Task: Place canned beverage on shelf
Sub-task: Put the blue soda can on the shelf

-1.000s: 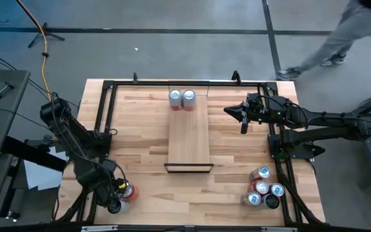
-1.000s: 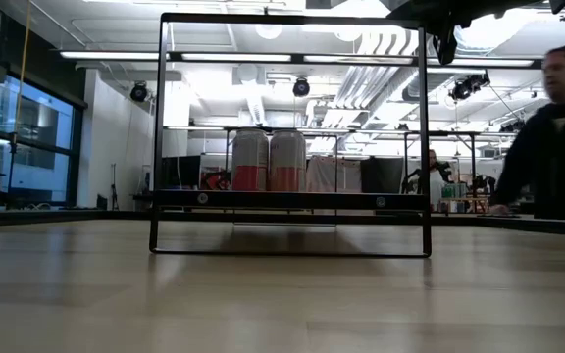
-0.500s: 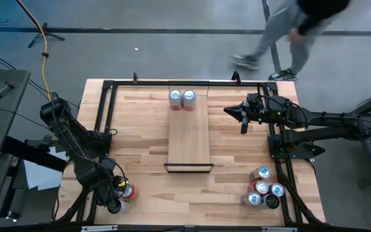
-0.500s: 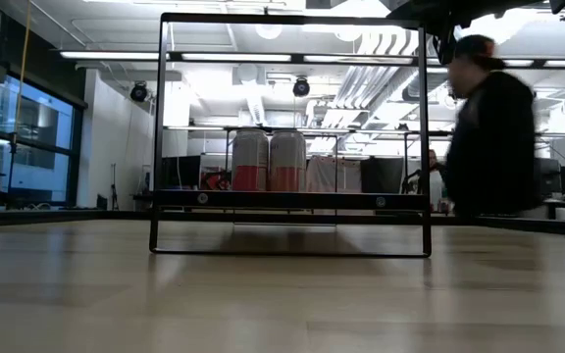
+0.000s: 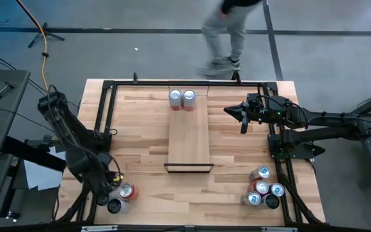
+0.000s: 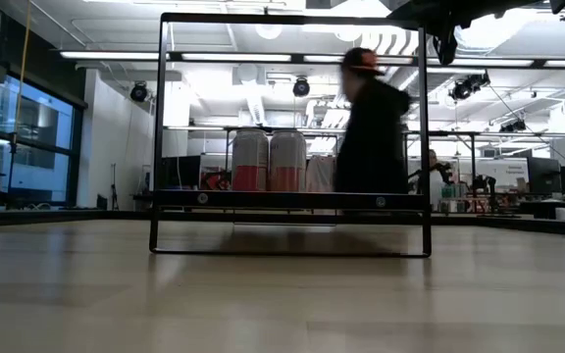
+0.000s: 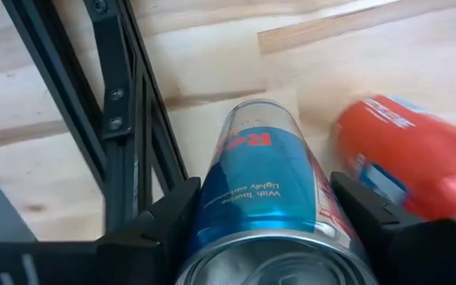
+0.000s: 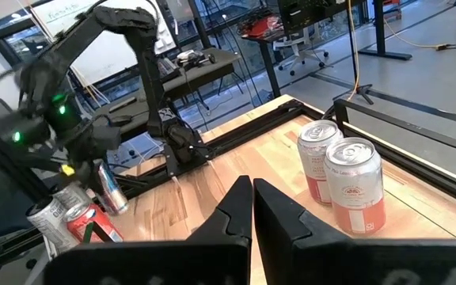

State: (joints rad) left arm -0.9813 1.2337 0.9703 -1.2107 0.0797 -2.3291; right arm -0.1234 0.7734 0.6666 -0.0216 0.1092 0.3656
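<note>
A blue and silver can (image 7: pixel 264 170) sits between the fingers of my left gripper (image 7: pixel 267 226), which points down at the table's near left corner (image 5: pixel 105 191). The right wrist view shows this can (image 8: pixel 108 188) tilted under that gripper. A red can (image 7: pixel 406 158) stands right beside it. The shelf (image 5: pixel 189 138), a light-wood plank, lies mid-table with a black frame (image 5: pixel 189 167) at its near end. Two cans (image 5: pixel 181 98) stand on its far end. My right gripper (image 5: pixel 227 112) hovers shut and level to the right of those cans. My left gripper pinches the blue can between its two fingers (image 7: pixel 172 218), on opposite sides of the can's wall (image 7: pixel 212 198) close under the top rim. The fingers come from above, pointing down. The can hangs a little tilted, and its bottom seems just off the table.
A red-topped can (image 5: pixel 126 191) and a dark-topped one (image 5: pixel 114 206) stand by my left gripper. Several more cans (image 5: pixel 263 188) cluster at the near right corner. A black rail frame (image 5: pixel 102 116) rims the table. A person (image 5: pixel 227 32) walks past beyond the far edge.
My left arm has risen a little at the near left corner, and the red-topped can beside it now shows more fully. The person beyond the far edge has walked from right to left.
</note>
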